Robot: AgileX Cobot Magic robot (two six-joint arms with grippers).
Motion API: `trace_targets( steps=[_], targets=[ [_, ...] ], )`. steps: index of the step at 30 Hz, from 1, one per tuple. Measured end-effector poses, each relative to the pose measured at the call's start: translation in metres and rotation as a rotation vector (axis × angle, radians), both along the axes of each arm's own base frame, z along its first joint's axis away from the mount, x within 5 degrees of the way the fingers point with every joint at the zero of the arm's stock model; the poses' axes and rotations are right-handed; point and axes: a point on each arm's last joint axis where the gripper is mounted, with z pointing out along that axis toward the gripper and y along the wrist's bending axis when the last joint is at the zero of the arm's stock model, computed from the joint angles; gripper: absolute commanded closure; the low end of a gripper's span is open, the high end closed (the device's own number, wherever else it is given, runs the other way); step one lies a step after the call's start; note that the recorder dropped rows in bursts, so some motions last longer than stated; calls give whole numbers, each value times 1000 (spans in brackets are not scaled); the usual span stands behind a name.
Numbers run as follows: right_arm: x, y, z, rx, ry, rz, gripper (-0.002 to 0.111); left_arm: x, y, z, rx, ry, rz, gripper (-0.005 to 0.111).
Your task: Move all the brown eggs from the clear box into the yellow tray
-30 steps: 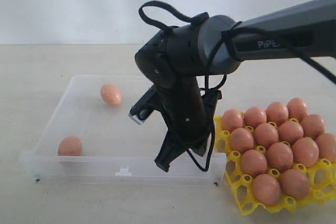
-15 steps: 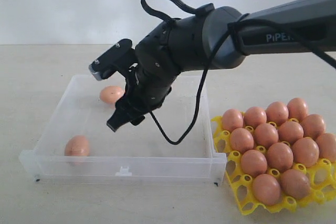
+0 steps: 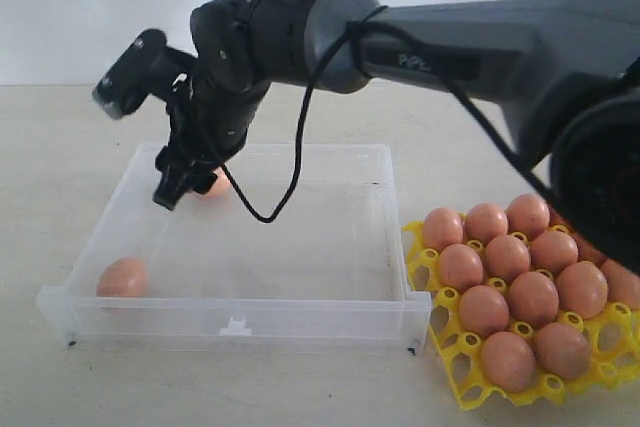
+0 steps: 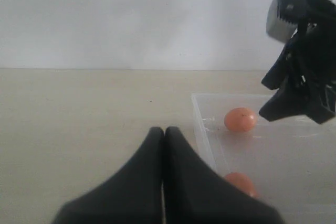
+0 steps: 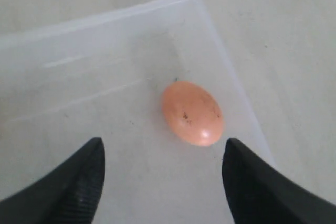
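Observation:
The clear box (image 3: 240, 313) holds two brown eggs. One brown egg (image 3: 123, 277) lies at its front left corner. The other (image 5: 192, 113) lies near the back left corner, mostly hidden behind my right gripper (image 3: 180, 187) in the exterior view. In the right wrist view that gripper (image 5: 163, 148) is open and empty, with the egg just beyond its fingertips. The yellow tray (image 3: 450, 367) at the right carries several brown eggs (image 3: 510, 277). My left gripper (image 4: 164, 129) is shut and empty, outside the box's left wall (image 4: 202, 129).
The right arm (image 3: 480, 47) stretches across above the box from the upper right, and a black cable loop (image 3: 270, 209) hangs from it over the box. The tray sits close against the box's right wall.
The right arm swung from the box's front right to its back left, above the far egg, and its jaws opened. The front-left egg shifted slightly left.

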Motion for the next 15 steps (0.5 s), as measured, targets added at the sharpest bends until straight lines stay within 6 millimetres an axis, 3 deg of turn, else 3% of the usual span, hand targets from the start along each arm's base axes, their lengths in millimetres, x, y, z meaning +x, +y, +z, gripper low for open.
trace_targets(
  steps=[6,15],
  targets=[
    [2,8,-25,-199,-69,296,46,0,0,0,0,0,0,111],
    [13,21,-53,-157,-198,358,46,0,0,0,0,0,0,111]
  ],
)
